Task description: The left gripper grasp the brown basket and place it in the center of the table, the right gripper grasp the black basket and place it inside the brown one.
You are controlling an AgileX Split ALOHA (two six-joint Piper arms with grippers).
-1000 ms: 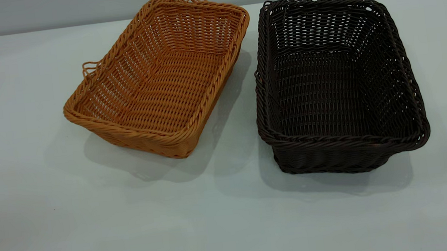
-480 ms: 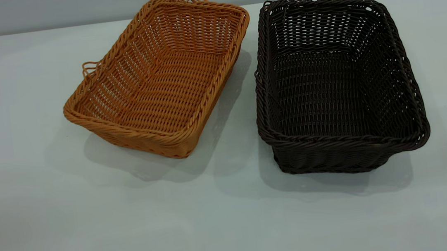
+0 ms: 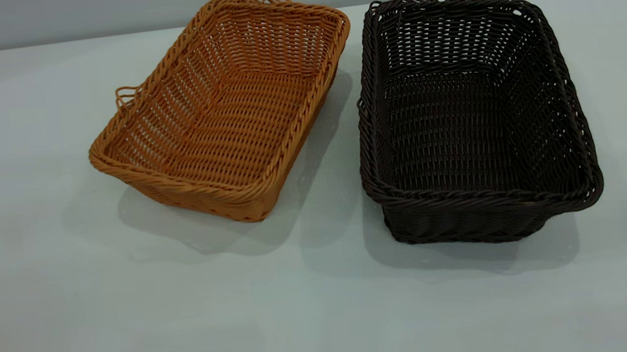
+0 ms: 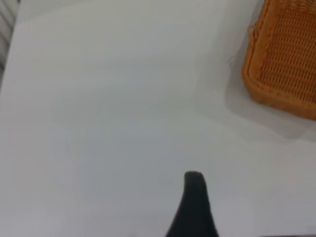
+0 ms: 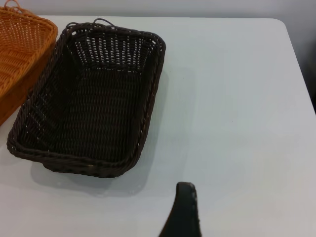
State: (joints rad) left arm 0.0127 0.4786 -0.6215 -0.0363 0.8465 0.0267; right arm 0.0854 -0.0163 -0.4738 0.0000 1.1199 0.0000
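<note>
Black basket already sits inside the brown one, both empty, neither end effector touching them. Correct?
Not quite. The black basket is not inside the brown basket; in the exterior view they stand side by side on the table, black at the right. The rest holds: both are empty, and neither end effector touches them.

From my remote station, a pale grey-white tabletop (image 3: 131,323) fills nearly the whole exterior view; its far edge runs along twelve o'clock, meeting a plain grey wall (image 3: 69,15); soft overhead light throws blurred, doubled shadows toward six o'clock and leaves faint glare patches on the surface; the right wrist view catches the tabletop's rounded corner (image 5: 281,23); the left wrist view shows a ribbed pale strip (image 4: 6,24) past the edge.
</note>
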